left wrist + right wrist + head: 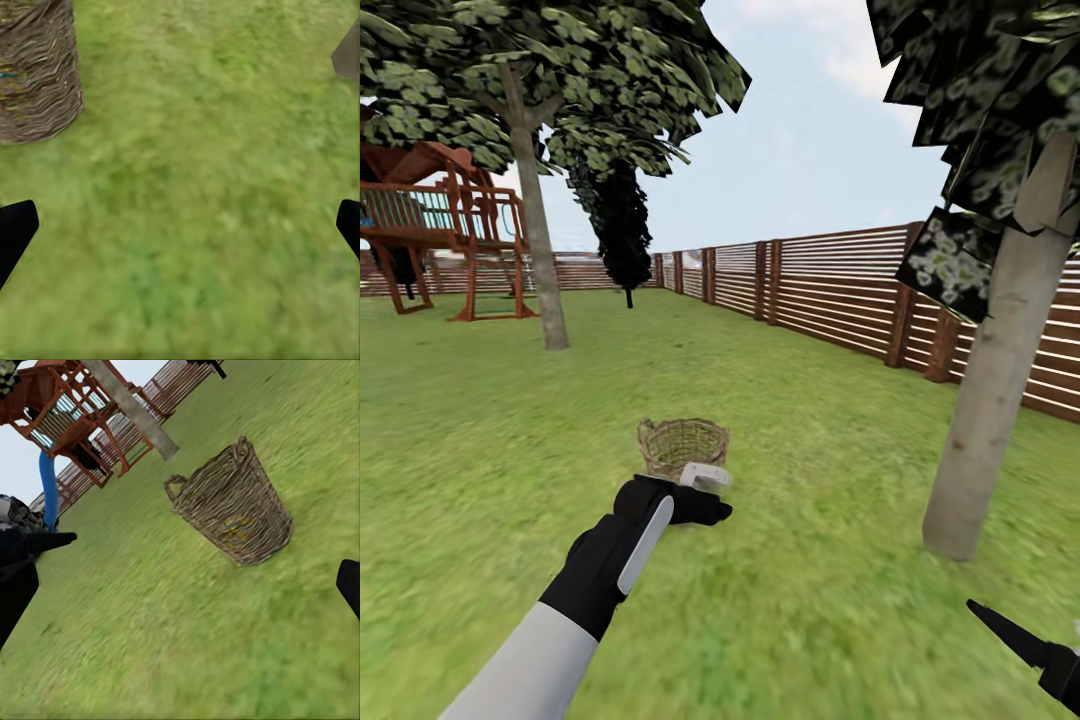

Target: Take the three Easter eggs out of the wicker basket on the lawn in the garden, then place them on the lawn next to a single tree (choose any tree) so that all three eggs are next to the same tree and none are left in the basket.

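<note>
The wicker basket [682, 446] stands upright on the lawn [490, 430], straight ahead. Yellow and blue patches of the Easter eggs [238, 529] show through its weave; the eggs are otherwise hidden inside. My left gripper [710, 495] hovers just in front of the basket's near rim, a little to its right. In the left wrist view this gripper [180, 232] is open over bare grass, with the basket [36, 75] off to one side. My right gripper [180, 592] is open and empty, well short of the basket [232, 506]. One of its fingers [1005, 630] shows low at the right.
A pale-trunked tree [990, 400] stands close at the right of the basket. Another tree [540, 250] is farther back left, beside a wooden playset [450, 230]. A dark cypress [622, 225] and the slatted fence [840, 290] close the garden behind.
</note>
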You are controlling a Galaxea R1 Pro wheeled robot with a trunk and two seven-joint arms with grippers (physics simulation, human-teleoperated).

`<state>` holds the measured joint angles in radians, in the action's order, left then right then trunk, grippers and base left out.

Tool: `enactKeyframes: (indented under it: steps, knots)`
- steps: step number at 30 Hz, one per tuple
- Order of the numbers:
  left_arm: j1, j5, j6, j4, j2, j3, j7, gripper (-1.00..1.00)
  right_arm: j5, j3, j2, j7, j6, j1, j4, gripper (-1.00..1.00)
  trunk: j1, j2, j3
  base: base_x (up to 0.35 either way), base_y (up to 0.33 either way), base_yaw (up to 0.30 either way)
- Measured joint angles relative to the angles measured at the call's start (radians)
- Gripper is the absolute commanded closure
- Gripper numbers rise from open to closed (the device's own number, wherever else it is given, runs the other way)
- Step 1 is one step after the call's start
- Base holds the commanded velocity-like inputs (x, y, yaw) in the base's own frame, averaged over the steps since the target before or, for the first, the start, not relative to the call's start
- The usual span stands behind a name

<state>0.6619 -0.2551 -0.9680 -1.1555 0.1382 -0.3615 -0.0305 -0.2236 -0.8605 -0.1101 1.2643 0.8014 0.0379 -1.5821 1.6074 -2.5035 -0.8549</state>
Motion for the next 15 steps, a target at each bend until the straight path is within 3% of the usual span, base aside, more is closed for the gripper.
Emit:
enactKeyframes:
  steps: [15]
  knots:
    - [0.000, 0.001, 0.000, -0.001, 0.000, 0.000, 0.000, -1.00, 0.000, 0.000, 0.000, 0.000, 0.000, 0.000, 0.000, -1.00, -0.007, 0.004, 0.058, 0.000, 0.000, 0.262]
